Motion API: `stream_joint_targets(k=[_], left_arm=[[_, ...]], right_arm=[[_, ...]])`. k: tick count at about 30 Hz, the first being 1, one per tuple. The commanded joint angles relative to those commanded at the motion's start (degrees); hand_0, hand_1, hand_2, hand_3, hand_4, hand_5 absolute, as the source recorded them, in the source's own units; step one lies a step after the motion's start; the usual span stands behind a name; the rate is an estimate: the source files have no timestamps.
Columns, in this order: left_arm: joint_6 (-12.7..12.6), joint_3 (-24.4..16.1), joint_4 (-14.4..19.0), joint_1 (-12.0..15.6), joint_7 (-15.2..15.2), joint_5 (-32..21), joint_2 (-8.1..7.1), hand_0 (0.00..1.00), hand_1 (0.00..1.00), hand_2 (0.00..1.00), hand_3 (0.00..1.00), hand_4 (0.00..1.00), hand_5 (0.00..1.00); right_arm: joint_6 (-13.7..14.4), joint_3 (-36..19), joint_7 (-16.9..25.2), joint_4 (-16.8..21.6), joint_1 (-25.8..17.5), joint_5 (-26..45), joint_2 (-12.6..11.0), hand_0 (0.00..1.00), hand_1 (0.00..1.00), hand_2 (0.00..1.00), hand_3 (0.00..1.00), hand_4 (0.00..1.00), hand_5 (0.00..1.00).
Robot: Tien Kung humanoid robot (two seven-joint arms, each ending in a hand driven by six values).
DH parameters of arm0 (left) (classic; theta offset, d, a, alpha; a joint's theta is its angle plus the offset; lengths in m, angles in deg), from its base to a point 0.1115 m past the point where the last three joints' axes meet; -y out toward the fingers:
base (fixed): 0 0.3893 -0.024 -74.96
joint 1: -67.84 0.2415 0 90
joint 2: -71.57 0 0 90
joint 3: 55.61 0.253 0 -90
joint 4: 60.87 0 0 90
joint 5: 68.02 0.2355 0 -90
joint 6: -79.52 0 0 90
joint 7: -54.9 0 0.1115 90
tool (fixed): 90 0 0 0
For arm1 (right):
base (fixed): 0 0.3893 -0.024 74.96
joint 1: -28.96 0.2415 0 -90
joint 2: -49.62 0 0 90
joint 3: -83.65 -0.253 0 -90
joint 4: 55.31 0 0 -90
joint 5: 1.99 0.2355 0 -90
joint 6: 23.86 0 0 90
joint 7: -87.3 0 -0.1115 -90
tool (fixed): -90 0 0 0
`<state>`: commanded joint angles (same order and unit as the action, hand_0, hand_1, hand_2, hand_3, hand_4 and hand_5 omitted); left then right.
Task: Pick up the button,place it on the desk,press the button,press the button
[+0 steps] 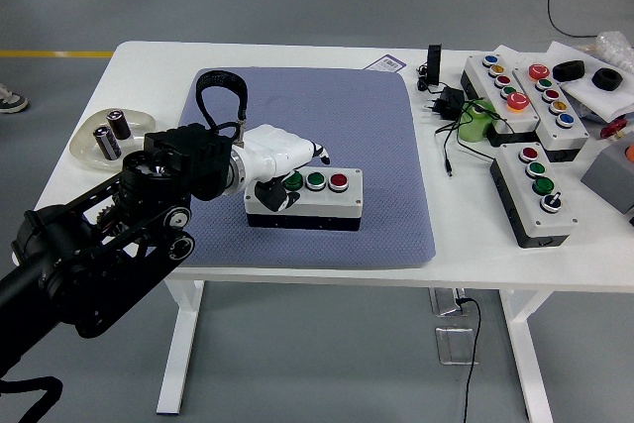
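- While the button box (304,198) is sitting on the blue-grey mat (376,126), toward the mat's near edge, the left hand (275,160) is lying over the box's left end.
- Its fingers are curling down onto the box top, seemingly pressing rather than gripping; whether anything is pinched cannot be told.
- Judging by its shape, the box is looking rigid and fairly heavy, with smooth sides; grasping across its long sides would probably be suiting it best.
- Beside the hand, the green button (294,181), a second green one and the red button (339,181) are showing.
- Whatever control is occupying the box's left end is staying hidden under the hand.
- No right hand is appearing.
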<state>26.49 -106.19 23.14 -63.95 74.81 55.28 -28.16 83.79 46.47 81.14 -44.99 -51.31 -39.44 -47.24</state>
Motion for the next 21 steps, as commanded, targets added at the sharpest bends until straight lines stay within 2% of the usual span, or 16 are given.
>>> stream_joint_targets(k=[5, 21], left_arm=[[0.0, 0.26, -1.08, 0.19, 0.03, 0.14, -0.42, 0.063, 0.046, 0.072, 0.902, 0.619, 0.002], [0.0, 0.79, 0.1, 1.37, -0.09, -0.32, -1.55, 0.068, 0.049, 0.074, 0.883, 0.625, 0.002]], right_arm=[[-0.01, 0.02, 0.05, 0.0, 0.13, 0.05, 0.02, 0.651, 0.566, 0.601, 0.64, 0.257, 0.259], [-0.1, -0.33, 0.04, 0.0, 0.37, -0.24, 0.03, 0.652, 0.566, 0.6, 0.64, 0.257, 0.26]])
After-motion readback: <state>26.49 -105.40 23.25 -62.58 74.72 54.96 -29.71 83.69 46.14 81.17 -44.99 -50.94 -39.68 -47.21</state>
